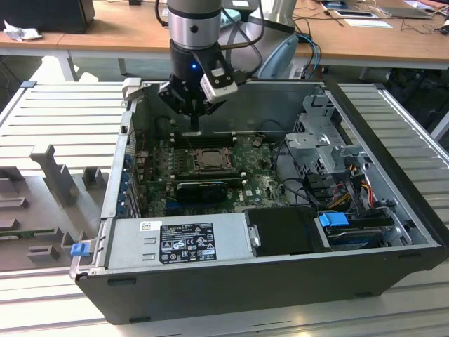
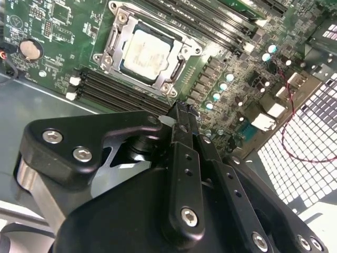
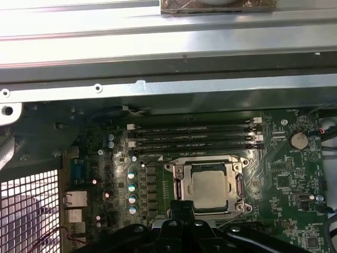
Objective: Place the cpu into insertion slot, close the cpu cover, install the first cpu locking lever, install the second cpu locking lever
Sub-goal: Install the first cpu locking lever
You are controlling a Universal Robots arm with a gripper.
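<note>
While the gripper (image 1: 196,123) hangs over the motherboard (image 2: 47,47) with its 2 fingers (image 2: 181,153) pressed together on nothing, the cpu (image 2: 145,52) sits in its socket, below and just beyond the tips, with the cpu cover (image 2: 112,47) lying flat around it.
</note>
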